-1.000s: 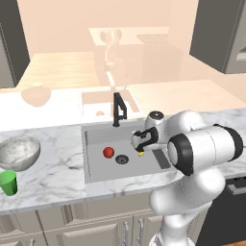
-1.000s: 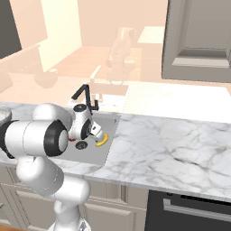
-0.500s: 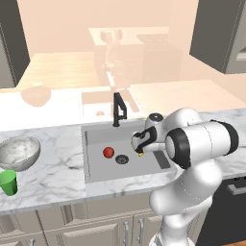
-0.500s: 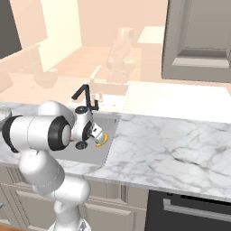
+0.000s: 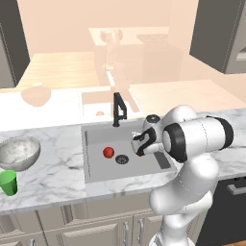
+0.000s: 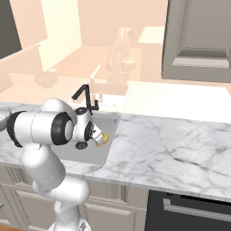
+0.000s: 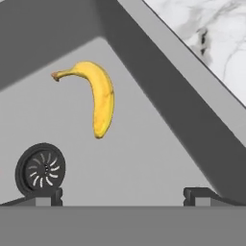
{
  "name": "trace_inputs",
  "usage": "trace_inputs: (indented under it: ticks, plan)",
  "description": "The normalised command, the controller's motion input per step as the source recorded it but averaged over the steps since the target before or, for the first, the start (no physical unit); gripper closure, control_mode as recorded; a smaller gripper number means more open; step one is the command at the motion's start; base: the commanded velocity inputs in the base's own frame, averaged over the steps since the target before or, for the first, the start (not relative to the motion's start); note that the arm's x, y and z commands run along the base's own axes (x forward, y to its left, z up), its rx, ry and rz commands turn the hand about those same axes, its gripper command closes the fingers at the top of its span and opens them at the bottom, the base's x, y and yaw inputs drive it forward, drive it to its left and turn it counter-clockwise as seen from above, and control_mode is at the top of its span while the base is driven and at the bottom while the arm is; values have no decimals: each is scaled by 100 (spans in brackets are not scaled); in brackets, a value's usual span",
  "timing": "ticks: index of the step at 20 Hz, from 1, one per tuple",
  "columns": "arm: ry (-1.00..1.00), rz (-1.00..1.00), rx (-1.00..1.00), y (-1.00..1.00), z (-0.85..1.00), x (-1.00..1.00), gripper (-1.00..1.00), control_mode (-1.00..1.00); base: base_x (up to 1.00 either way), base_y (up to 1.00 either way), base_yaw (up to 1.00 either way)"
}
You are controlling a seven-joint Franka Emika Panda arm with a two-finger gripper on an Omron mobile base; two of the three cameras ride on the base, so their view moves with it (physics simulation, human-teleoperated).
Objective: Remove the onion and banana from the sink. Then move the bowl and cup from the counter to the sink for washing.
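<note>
Left base view: the onion lies on the sink floor at 9 o'clock of the drain; bowl and green cup stand on the counter, well left. The gripper hangs over the basin.

Right base view: the banana peeks beside the wrist.

Hand view: fingers spread wide, empty; banana at 11 o'clock, drain at 8.
</note>
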Motion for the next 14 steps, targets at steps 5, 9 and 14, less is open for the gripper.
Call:
trace_inputs:
  ticks: [5,9,14]
  plan:
    - [0,-9,0,0,-7,13,-100,-100,0,0,0]
    - [0,-8,0,0,-6,13,-100,-100,0,0,0]
    - [0,-8,0,-1,-8,10,-100,-100,0,0,0]
